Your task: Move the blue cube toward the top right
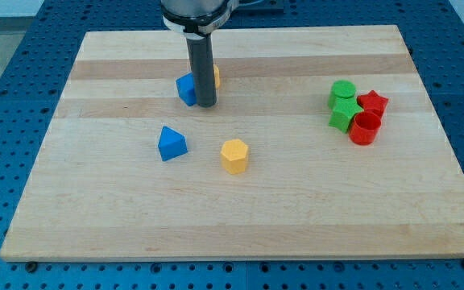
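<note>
The blue cube (186, 89) sits on the wooden board (240, 209) near the view's top, left of centre. My tip (205, 104) stands right against the cube's right side and hides part of it. A yellow block (215, 76) peeks out just behind the rod on its right; its shape is hidden.
A blue triangular block (171, 143) and a yellow hexagonal block (234, 155) lie below the cube near the board's middle. At the view's right is a tight cluster: a green cylinder (342, 92), a green star (345, 114), a red star (372, 102) and a red cylinder (364, 129).
</note>
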